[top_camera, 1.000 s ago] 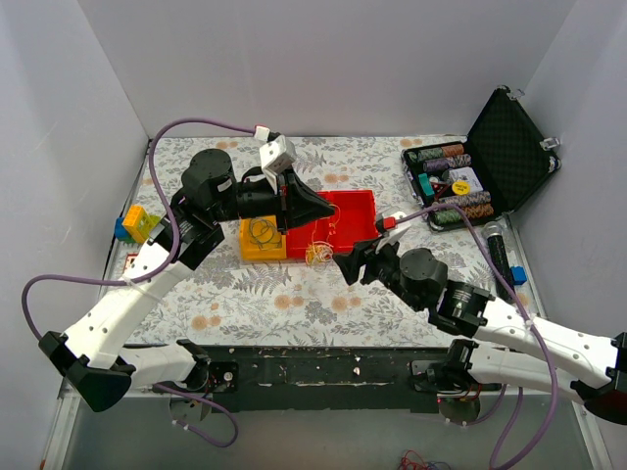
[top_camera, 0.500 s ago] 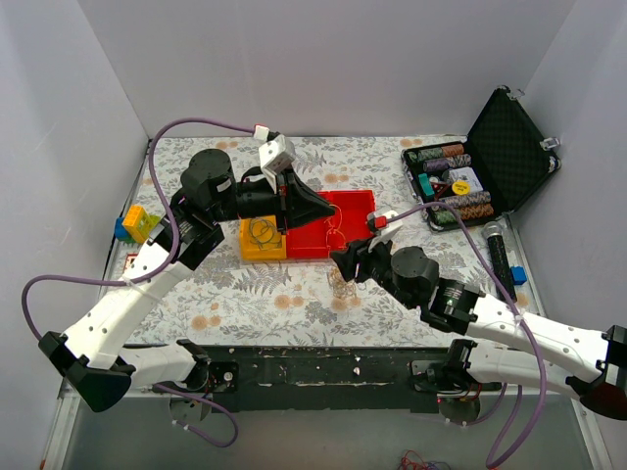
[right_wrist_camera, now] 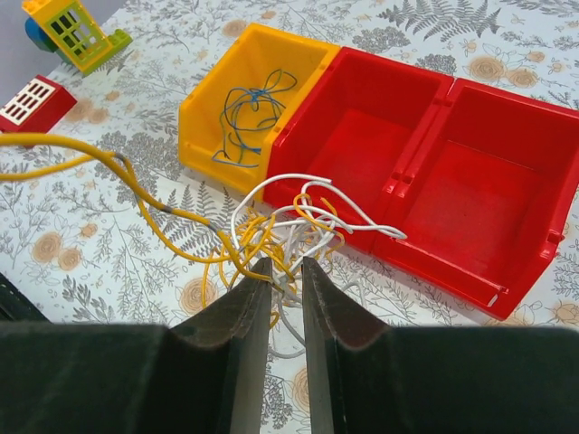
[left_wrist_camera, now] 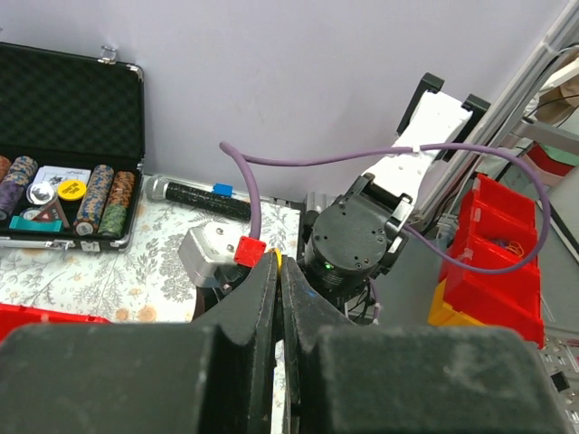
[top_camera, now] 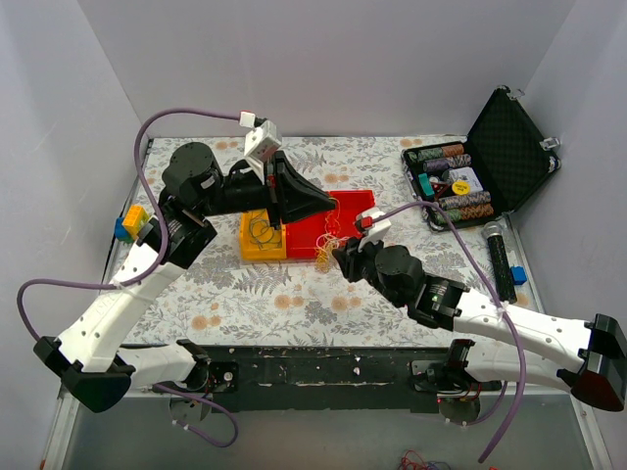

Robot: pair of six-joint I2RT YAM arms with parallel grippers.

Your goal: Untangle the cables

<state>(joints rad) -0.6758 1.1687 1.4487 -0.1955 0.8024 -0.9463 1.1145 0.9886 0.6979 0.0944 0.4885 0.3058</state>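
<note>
You've got the cables (right_wrist_camera: 282, 231), a yellow + white clump, hanging in the air above the table (right_wrist_camera: 109, 271). One yellow strand runs off toward 9 o'clock. Your right pincer (right_wrist_camera: 280, 271) is at the clump's 6 o'clock, fingers slightly apart w/ strands between; can't tell if it's gripping. In the top view your left pincer (left_wrist_camera: 279, 267), at the clump's 12 o'clock, is clenched on a yellow strand. The yellow bin (right_wrist_camera: 217, 99) at 10 o'clock holds a blue wire (right_wrist_camera: 246, 108).
</note>
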